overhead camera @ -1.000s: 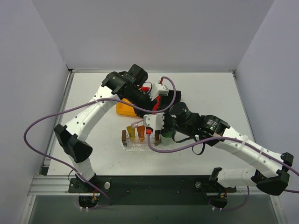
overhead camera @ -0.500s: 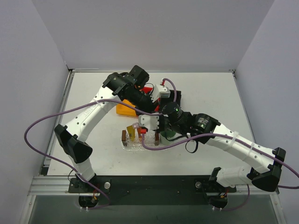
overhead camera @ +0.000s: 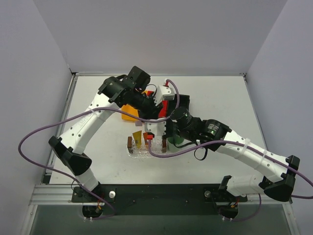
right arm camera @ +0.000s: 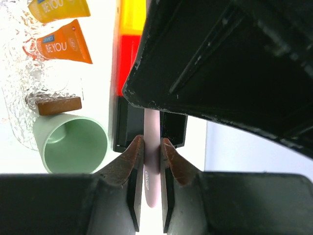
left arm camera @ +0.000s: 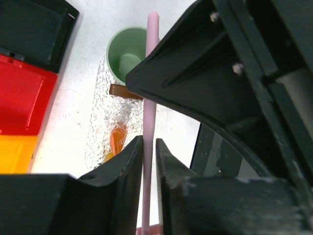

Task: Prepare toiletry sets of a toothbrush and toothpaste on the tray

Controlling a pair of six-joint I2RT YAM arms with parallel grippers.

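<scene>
Pale grey walls close in a white tabletop, with both arm bases bolted at its near edge. From the near right corner the right arm stretches low toward the middle. Its right gripper aims at the far edge, fingers pressed onto a thin pale-pink plastic toothbrush. The left arm rises from the near left corner, arches over the left half and bends toward the centre. There the left gripper faces the near edge and meets the right one head-on, its fingers opening to let go of the same stick. Each wrist view is partly blocked by the other gripper's black body.

Below them, toward the near edge, lies a clear oval bumpy plastic tray. On it a yellow tapered toothpaste tube and an orange tapered toothpaste tube lie side by side, wide ends toward the far edge. A small brown block sits at the tray's left end and another beside a pale green cup, which stands mouth-up at the right end. Beyond the tray runs a row of rectangular bins: an orange bin, a red bin and a black bin.

The toothbrush hangs in the air between the two grippers, over the strip where tray meets bins. Its long axis runs roughly from left to right, and its head shows just left of the grippers.
</scene>
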